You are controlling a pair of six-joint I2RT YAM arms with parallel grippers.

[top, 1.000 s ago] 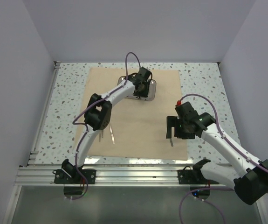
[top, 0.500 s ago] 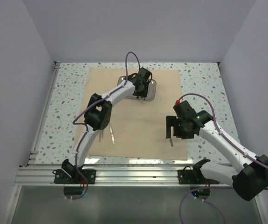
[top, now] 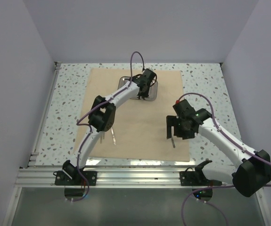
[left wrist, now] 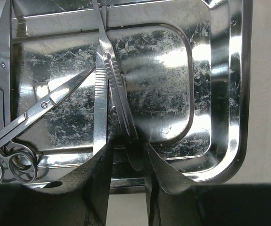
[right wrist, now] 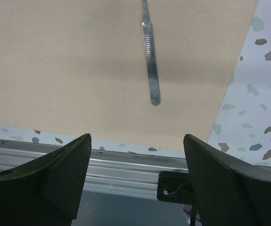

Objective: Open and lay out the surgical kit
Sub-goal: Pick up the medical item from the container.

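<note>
Surgical kit tweezers (left wrist: 100, 94) lay in the steel tray (left wrist: 234, 94), left claw (left wrist: 127, 149) narrow around them, likely for lifting, grip unclear; right claw (right wrist: 136, 141), well apart, stood wide.

Nothing to read at this moment: no lettering, label, brand mark or number shows on the steel tray (left wrist: 232, 94), none on the tweezers (left wrist: 100, 94), and the tan cloth (right wrist: 55, 70) is plain as well.
</note>
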